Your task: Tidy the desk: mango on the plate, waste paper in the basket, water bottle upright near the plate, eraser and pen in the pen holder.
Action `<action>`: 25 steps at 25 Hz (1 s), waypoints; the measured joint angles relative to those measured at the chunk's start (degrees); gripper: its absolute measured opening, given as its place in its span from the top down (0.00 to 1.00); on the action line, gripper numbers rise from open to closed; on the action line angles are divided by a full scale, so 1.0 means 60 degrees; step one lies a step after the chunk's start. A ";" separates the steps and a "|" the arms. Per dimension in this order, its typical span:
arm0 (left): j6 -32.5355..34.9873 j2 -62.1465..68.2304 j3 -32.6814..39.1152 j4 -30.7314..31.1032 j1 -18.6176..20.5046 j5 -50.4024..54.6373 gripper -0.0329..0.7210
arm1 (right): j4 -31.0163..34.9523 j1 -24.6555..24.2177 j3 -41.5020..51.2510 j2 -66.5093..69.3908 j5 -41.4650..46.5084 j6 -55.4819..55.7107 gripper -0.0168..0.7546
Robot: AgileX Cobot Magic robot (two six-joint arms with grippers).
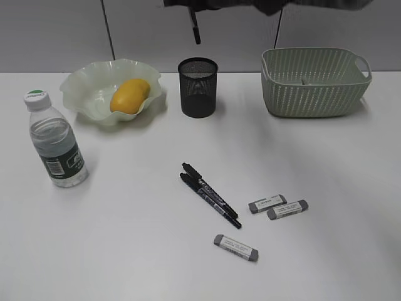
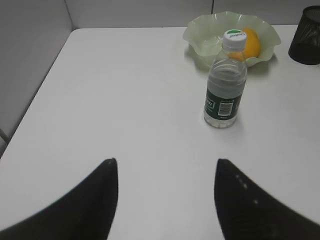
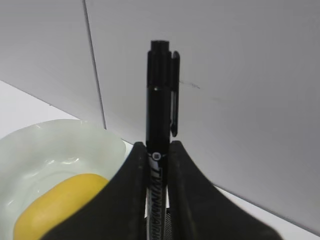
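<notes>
My right gripper [image 3: 156,145] is shut on a black marker pen [image 3: 160,90], held upright above the black mesh pen holder [image 1: 198,86]; the pen's lower end hangs at the top of the exterior view [image 1: 195,28]. Two more black pens [image 1: 210,195] and three grey erasers [image 1: 267,204] [image 1: 287,209] [image 1: 236,248] lie on the table. The yellow mango [image 1: 130,95] lies on the pale green wavy plate [image 1: 81,88]. The water bottle [image 1: 56,141] stands upright left of the plate. My left gripper [image 2: 165,162] is open and empty, high over bare table short of the bottle [image 2: 226,85].
A pale green woven basket [image 1: 313,84] stands at the back right; something small and pale shows inside it. A grey partition wall runs behind the table. The table's left edge shows in the left wrist view [image 2: 35,100].
</notes>
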 joint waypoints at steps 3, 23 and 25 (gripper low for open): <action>0.0000 0.0000 0.0000 0.0000 0.0000 0.0000 0.35 | -0.0077 -0.0196 0.0018 0.0575 -0.0965 0.0003 0.86; 0.0000 0.0000 0.0000 0.0000 0.0000 0.0000 0.35 | -0.0008 -0.0510 0.0018 0.1812 -0.2770 -0.0076 0.38; 0.0000 0.0000 0.0000 0.0000 0.0000 0.0000 0.35 | 0.0020 -0.0510 0.0018 0.1721 -0.2229 -0.0076 0.33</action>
